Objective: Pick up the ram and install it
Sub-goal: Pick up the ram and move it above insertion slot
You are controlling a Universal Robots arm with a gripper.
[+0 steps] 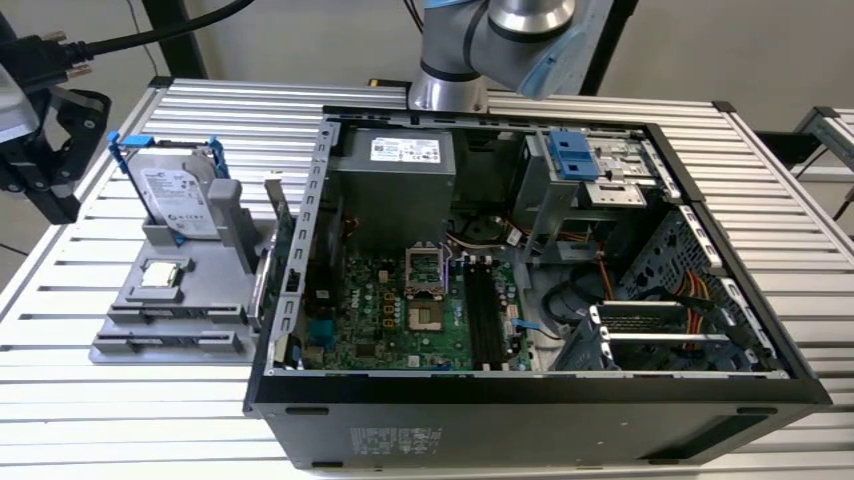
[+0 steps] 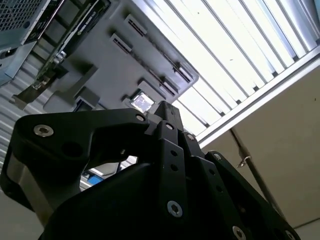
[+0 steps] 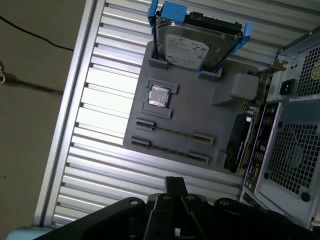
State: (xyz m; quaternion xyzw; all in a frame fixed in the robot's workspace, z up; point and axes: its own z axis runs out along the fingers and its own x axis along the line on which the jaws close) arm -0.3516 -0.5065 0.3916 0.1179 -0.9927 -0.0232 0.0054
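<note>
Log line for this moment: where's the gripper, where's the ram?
gripper: above table, near gray tray | ram: on edge in tray holder, not picked | motherboard slots: empty

the exterior view sits high and looks steeply down into the open computer case [image 1: 534, 410], taking in the slatted table [image 1: 774, 200] and the grey tray [image 1: 174, 300] on the exterior view's left. the first wrist view hangs above that tray and faces down on it from fairly near. the second wrist view looks past the gripper [image 2: 165, 107], close before it, slantwise at the same tray. all three share the tray and its square chip [image 3: 159, 96].
</note>
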